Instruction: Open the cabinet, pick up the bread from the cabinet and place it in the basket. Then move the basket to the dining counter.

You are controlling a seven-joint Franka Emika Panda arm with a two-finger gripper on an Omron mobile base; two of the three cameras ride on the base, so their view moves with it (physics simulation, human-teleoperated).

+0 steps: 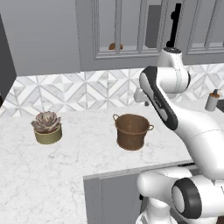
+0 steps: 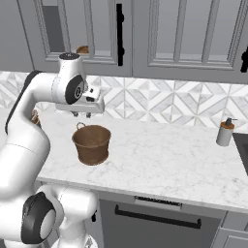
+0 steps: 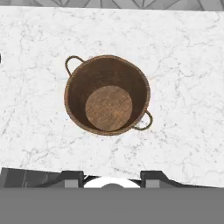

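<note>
Marble worktop with basket right below gripper, jaw spread impossible to tell, nothing held.

Readable text: none in any view.
Round copper-brown woven basket: plain weave, no label or mark.
Small beige soap dispenser bottle with dark pump: no legible label.
Olive round pot with a pink-grey succulent: unmarked.
Grey wall cabinet with glass-paned door and black bar handle: no sign or number.
White grey-veined marble worktop: veining only, no writing.
</note>
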